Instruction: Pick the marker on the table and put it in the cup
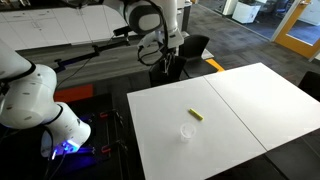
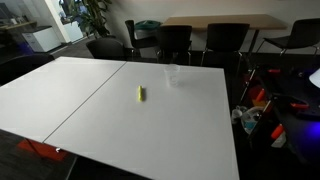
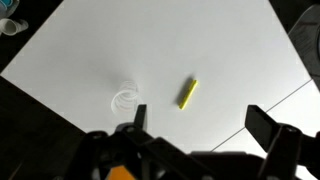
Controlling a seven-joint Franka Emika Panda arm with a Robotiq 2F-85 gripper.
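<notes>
1. Progress: task looks barely begun. The marker lies on the table, not yet gripped. By my read every step is left: go down, close on it, lift, carry it over, drop it in
2. Left of centre in the wrist view: the cup stands upright, rim up, on bare white tabletop. It's clear plastic w/ nothing visible inside, so empty as far as I can tell
3. Just right of the cup: the marker lies flat at a diagonal, near the cup but apart from it, not touching. In both exterior views a strip of white shows between the two
4. Gripper: fingers spread wide w/ nothing between them. It hangs well above the table, and the marker sits approx. under the gap, a bit closer to the finger on the view's left
5. Far right: the seam between the two panels crosses the corner of the wrist view. Marker and cup are both on the same panel, clear of the seam. No other container on the tabletop
</notes>
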